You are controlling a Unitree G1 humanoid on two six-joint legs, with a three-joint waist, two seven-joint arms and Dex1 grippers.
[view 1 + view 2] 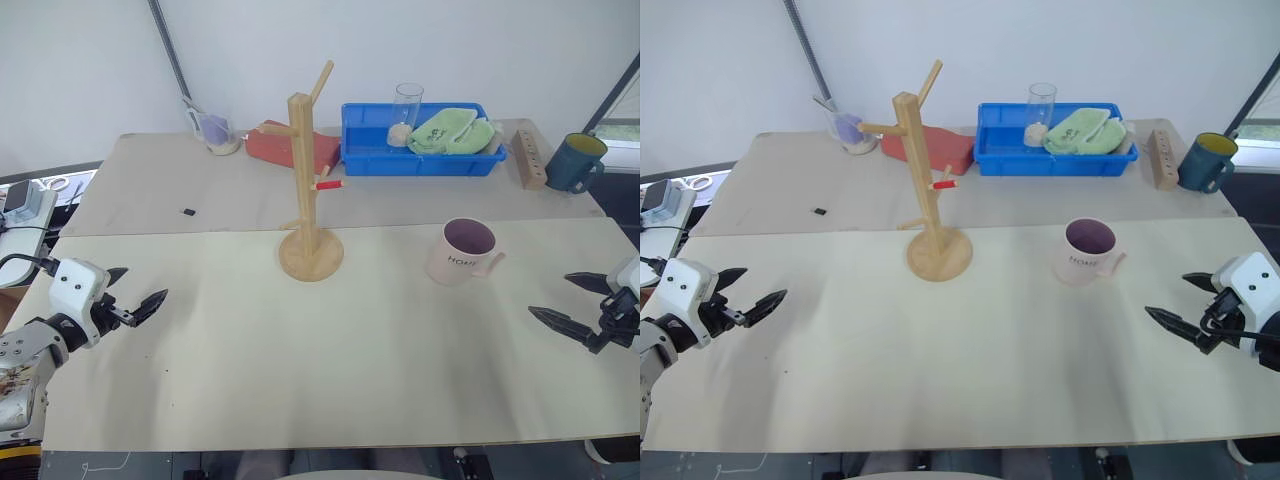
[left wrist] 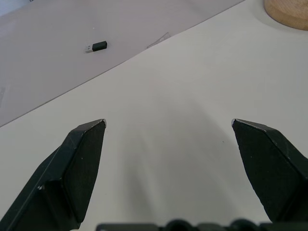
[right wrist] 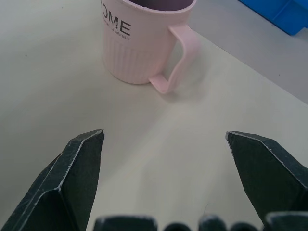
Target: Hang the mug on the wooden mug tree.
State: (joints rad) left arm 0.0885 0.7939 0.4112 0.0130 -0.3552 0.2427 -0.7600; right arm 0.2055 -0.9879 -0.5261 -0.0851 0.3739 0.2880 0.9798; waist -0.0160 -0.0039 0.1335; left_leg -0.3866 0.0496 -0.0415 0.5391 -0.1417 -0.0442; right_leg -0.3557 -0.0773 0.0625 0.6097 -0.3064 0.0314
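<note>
On the bench (image 1: 330, 350), seen through the left eye, the wooden mug tree (image 1: 309, 190) stands upright near the middle, its round base flat on the pale board and a red-tipped peg pointing to the robot's right. The mug (image 1: 462, 252) sits upright to the right of the tree, well apart from it, handle turned toward the robot's right. The left claw (image 1: 133, 292) hovers over the bench's left side with its fingers spread and nothing between them; the right claw (image 1: 572, 302) hovers at the right edge, fingers also spread and empty, short of the mug. Behind, a blue tray (image 1: 420, 160) holds a green cloth (image 1: 452, 131) and a clear glass tumbler (image 1: 405, 112); a dark blue mug (image 1: 575, 162) stands at the far right beside a small wooden block (image 1: 530, 158).

From the left wrist, the fingers (image 2: 79, 163) stand wide apart above bare board, with a small black dongle (image 2: 97, 46) lying ahead.

From the right wrist, the fingers (image 3: 77, 168) are splayed toward the mug, clear of it, its handle facing them.
</note>
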